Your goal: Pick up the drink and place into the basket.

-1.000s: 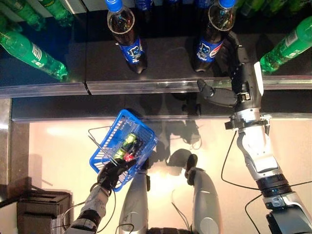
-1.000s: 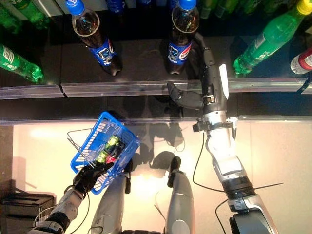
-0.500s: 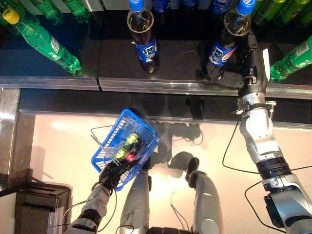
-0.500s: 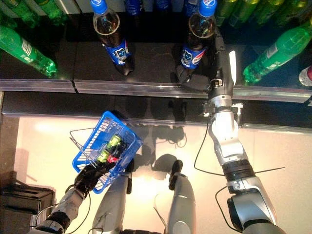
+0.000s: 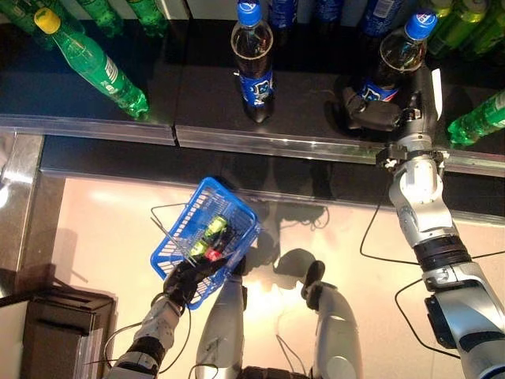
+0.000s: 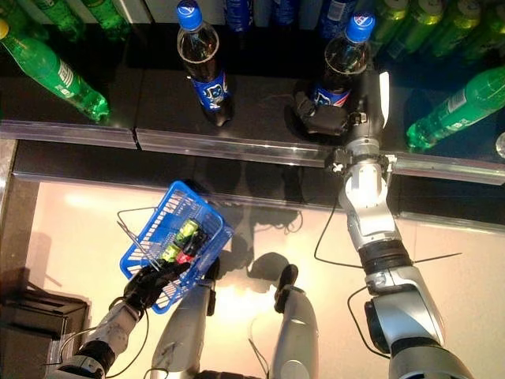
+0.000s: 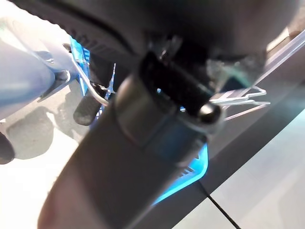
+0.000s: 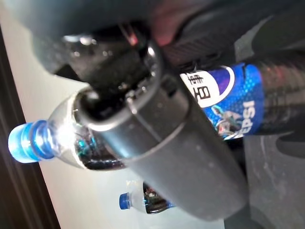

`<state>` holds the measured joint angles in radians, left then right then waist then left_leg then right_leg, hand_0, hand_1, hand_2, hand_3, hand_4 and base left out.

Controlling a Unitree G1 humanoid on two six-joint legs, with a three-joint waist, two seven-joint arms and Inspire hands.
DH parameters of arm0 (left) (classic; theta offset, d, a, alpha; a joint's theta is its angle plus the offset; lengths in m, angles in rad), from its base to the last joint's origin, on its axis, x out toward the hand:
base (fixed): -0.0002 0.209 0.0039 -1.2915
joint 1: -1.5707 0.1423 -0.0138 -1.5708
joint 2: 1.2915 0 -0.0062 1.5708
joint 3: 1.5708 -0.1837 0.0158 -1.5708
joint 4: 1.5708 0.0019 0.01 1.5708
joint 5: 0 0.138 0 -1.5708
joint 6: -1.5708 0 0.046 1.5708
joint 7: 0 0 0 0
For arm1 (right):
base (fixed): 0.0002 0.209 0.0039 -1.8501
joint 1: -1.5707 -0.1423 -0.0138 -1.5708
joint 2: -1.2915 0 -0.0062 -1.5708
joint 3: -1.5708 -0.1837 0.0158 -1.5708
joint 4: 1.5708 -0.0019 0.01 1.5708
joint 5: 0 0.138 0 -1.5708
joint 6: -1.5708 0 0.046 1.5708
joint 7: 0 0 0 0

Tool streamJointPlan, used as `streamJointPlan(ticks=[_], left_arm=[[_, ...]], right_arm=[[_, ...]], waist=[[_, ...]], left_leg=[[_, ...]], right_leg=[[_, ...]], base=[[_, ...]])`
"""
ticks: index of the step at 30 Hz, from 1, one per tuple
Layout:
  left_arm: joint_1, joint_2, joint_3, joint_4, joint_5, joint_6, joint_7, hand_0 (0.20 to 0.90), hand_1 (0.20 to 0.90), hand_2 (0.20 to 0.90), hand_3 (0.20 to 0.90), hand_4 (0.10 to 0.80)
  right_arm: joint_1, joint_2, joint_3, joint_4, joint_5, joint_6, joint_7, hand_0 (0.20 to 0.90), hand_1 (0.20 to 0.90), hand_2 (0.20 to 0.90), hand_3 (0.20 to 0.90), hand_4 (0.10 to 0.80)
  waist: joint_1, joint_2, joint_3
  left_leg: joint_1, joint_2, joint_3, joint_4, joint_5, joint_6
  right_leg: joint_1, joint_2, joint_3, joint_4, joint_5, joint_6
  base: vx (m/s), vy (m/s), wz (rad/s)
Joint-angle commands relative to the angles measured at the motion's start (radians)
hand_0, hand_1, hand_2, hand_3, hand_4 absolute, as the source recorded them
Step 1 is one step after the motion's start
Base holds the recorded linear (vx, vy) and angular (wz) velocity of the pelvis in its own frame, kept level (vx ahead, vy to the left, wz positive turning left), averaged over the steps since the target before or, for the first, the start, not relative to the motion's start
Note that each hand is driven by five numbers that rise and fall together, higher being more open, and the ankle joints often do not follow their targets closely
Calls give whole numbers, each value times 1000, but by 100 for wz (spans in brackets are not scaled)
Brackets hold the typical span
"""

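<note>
- At about 1 o'clock in the head views, on the dark shelf [image 5: 308,118], stands the cola bottle [image 5: 392,65] with its blue cap, upright, the task's drink.
- Right hand [image 6: 325,117] is open round the bottle's lower body at the label, thumb at 9 o'clock of it; the right wrist view shows dark fingers [image 8: 167,124] lying across the bottle, but it is not yet gripped or lifted.
- To do this step well, I judge the grip should be firm before lifting straight up, clear of the shelf's front rail [image 5: 276,146].
- Second cola bottle [image 5: 252,59] stands well apart at 9 o'clock of the first; green bottles [image 5: 91,63] lie farther out.
- Blue basket [image 5: 177,245], at 7 o'clock, already holds small drinks [image 5: 207,237]; left hand [image 5: 183,283] clasps its wire handles.
</note>
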<state>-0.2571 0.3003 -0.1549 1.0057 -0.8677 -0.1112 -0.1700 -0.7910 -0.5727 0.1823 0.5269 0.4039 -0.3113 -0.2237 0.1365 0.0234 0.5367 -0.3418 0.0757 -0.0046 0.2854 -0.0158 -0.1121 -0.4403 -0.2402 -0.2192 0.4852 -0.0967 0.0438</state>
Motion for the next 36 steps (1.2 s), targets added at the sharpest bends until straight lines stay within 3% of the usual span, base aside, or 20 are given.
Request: streamJointPlan(ticks=[1,6,7,8,9,10,31,36], left_arm=[[78,67,-67,-98,-13,-40,-59,300,300,300,200,100],[74,70,-74,-101,-18,-37,-62,300,300,300,200,100],[75,71,-75,-103,-14,-36,-64,300,300,300,200,100],[74,71,-76,-103,-11,-34,-65,300,300,300,200,100],[71,72,-79,-103,-15,-33,-64,300,300,300,200,100],[69,72,-82,-101,-16,-34,-64,300,300,300,200,100],[64,76,-89,-103,-23,-41,-62,300,300,300,200,100],[88,80,-76,-87,12,-38,-56,300,300,300,200,100]], right_arm=[[-188,-122,21,-29,39,-72,-2,900,900,900,900,800],[-231,-124,39,4,81,-53,14,900,900,900,900,800],[-241,-121,42,18,112,-42,37,785,785,785,765,665],[-249,-119,44,26,134,-41,50,585,585,585,532,432],[-254,-115,46,32,148,-39,59,516,516,516,453,353],[-258,-110,45,39,170,-32,70,300,300,300,200,100],[-267,-72,43,43,201,-50,84,300,300,300,200,100],[-198,-45,36,28,245,-57,97,300,300,300,200,100]], waist=[[24,32,-36],[31,36,-35],[35,36,-36],[37,36,-36],[38,36,-36],[40,36,-36],[47,38,-29],[47,21,-83]], left_leg=[[-5,2,6,48,-22,48],[-5,1,6,41,-17,47],[-4,2,5,38,-16,47],[-3,2,5,38,-16,46],[-3,2,4,38,-16,46],[-2,2,4,38,-16,46],[20,1,4,7,-10,46],[110,4,25,-105,11,33]], right_leg=[[100,-60,-33,-119,67,68],[101,-61,-37,-124,68,69],[103,-62,-40,-126,69,69],[104,-63,-41,-127,70,70],[105,-63,-42,-127,70,70],[107,-63,-44,-128,70,70],[140,-61,-54,-172,84,80],[234,-46,-54,-292,116,97]], base=[[0,0,0],[0,0,0],[0,0,0],[0,0,0],[0,0,0],[-2,-4,5],[0,-1,1],[41,7,-5]])
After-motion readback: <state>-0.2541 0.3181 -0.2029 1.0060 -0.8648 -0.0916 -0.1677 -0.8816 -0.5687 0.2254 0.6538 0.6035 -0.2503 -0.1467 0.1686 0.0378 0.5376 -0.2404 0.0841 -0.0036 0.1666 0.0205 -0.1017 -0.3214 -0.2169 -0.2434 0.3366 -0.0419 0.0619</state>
